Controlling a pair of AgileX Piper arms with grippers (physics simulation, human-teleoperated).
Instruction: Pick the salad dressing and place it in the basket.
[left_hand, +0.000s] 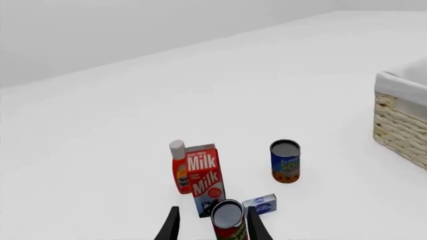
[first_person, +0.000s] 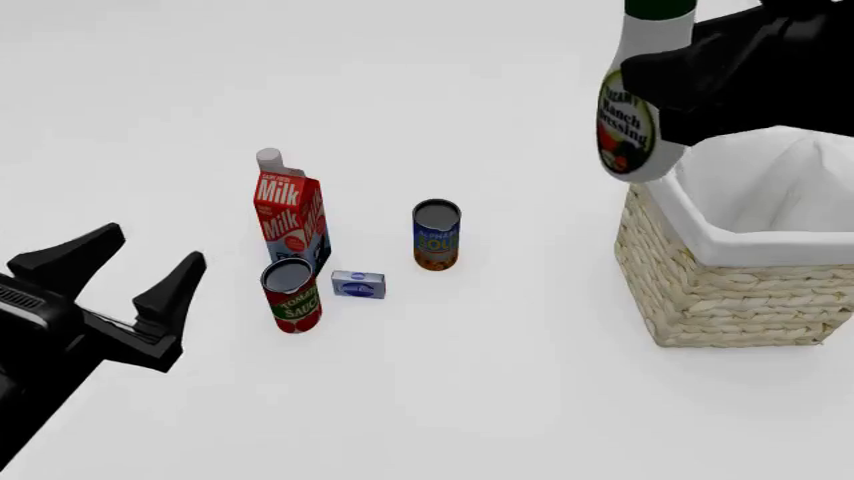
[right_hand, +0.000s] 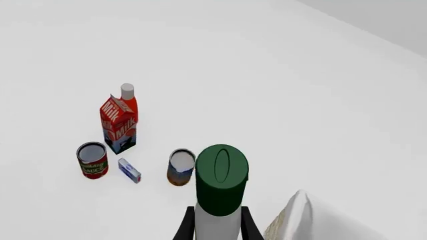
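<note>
The salad dressing (first_person: 638, 100), stiff, probably slick and top-heavy, sits clamped in my right gripper (right_hand: 217, 227) below its cap, left gripper (first_person: 134, 285) spread empty.

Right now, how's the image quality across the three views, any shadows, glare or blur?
Front view: flat, even light, almost no cast shadows under the milk carton or basket; the salad dressing is cropped at the top. Left wrist view: sharp, white table merges with the backdrop. Right wrist view: the green cap fills the foreground between the right tool fingers, no glare.
</note>
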